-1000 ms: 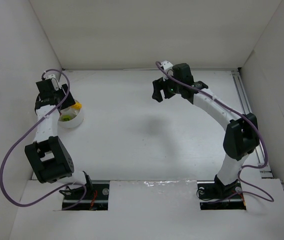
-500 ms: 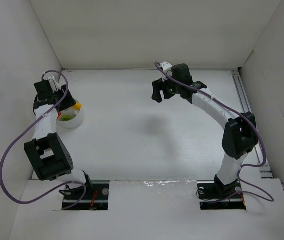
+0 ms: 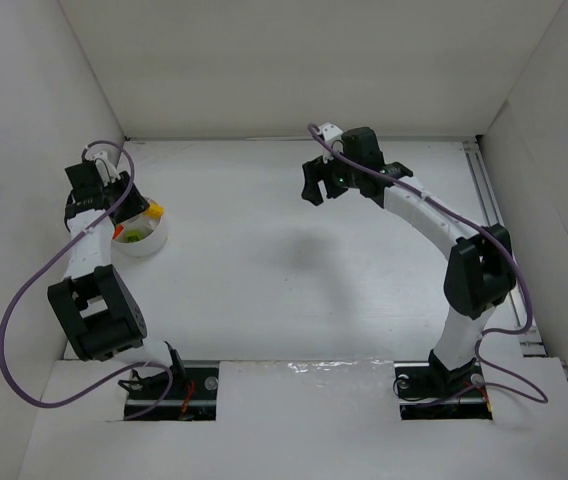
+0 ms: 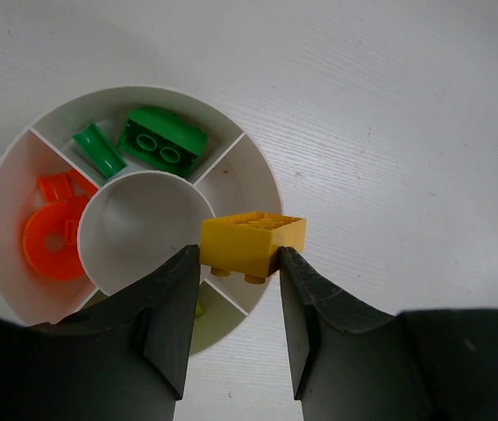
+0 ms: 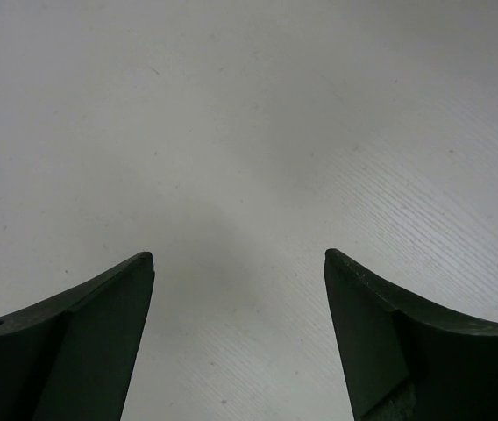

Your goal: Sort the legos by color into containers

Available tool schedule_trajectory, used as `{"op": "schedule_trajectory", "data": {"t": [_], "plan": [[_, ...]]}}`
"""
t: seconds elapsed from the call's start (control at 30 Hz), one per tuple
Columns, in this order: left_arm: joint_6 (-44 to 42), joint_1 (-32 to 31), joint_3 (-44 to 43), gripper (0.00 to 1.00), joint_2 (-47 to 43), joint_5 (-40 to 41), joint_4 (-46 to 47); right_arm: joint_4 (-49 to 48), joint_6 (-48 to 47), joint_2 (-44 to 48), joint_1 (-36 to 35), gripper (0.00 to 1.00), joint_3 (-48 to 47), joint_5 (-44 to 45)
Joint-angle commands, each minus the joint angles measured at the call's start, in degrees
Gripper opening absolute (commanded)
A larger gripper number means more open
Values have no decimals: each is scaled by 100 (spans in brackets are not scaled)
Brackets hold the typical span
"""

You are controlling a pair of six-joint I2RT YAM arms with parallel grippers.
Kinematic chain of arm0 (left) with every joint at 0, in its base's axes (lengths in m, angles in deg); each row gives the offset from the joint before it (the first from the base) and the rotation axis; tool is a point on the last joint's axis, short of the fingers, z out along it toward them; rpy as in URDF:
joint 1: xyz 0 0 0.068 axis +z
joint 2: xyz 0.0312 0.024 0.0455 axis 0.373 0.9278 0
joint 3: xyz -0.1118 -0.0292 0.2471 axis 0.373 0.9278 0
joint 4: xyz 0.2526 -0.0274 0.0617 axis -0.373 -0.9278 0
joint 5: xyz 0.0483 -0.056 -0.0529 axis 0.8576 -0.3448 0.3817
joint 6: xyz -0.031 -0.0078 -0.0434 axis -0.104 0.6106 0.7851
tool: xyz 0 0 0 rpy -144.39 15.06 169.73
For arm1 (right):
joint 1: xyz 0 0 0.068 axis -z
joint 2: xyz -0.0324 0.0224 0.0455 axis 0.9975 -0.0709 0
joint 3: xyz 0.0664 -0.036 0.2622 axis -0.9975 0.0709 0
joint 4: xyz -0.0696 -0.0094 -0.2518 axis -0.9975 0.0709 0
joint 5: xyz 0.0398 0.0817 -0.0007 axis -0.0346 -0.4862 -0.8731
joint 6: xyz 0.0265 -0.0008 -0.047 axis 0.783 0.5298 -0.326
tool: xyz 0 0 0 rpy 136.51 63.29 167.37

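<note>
Now: yellow brick pinched at the sorting bowl

Well, wide shot first: the white table (image 3: 294, 260) is boxed in by white walls. The left arm (image 3: 89, 265) reaches along the left side while the right arm (image 3: 434, 215) arcs out toward the far middle. The right gripper (image 5: 238, 259) hangs over bare tabletop, jaws spread wide, nothing between them.

Over on the left sits the bowl (image 3: 149, 250), round and white, a centre cup ringed by compartments. And the left gripper (image 4: 236, 256) is right above it, jaws pressed on both flanks of the yellow brick (image 4: 252, 230). That is a grip, studs pointing down, hollow side up. The brick hangs over the bowl's right-hand compartment, at the edge of the centre cup. Whether it rests on a divider or is clear of it, I cannot tell.

In the far compartment lie a green brick (image 4: 163, 145) and a smaller green piece (image 4: 98, 149). In the left one, orange pieces (image 4: 52, 239). A lime scrap (image 4: 198, 309) peeks out by the jaws.

How will it handle? Light, hard and stiff, I reckon, with smooth walls that could slip or twist out of a shallow pinch. Flat opposite sides are the place to hold, as here, never the studs. The thin bowl looks easy to shove.
</note>
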Motion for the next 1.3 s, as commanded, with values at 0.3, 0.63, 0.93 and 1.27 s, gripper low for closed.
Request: {"op": "schedule_trajectory", "data": {"t": [0.3,0.63,0.93,1.27], "plan": [[-2,37,-133,25,-223,-121,153,-52,74,-58,-59,83,-264,-95],[-591,37,-388,21,-540,125,-67,-52,74,-58,-112,83,-264,-95],[-1083,-297,-441,20,-592,642,-225,-52,74,-58,-164,83,-316,-95],[-1452,-789,-493,19,-592,1117,-225,-52,74,-111,-165,83,-316,-95]]}}
